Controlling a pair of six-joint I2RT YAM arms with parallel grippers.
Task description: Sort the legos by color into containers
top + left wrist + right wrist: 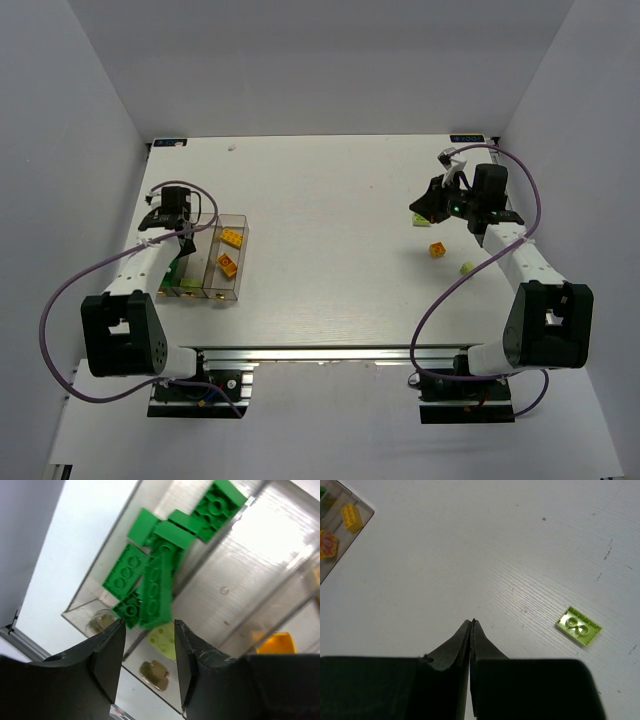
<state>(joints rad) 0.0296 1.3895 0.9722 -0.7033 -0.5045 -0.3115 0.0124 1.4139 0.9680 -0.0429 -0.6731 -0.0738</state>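
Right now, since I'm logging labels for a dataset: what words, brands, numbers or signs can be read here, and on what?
No text is legible.
Two small blue tags at the far corners of the table: too small to read.
Studs of the green bricks: no lettering can be made out.

Three bins (pixel 243 258), two arms (pixel 135 275)

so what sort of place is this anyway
Likely a robotics lab test cell: a white table boxed in by plain white walls, left arm and right arm bolted to a metal rail, and lego bricks with clear bins.
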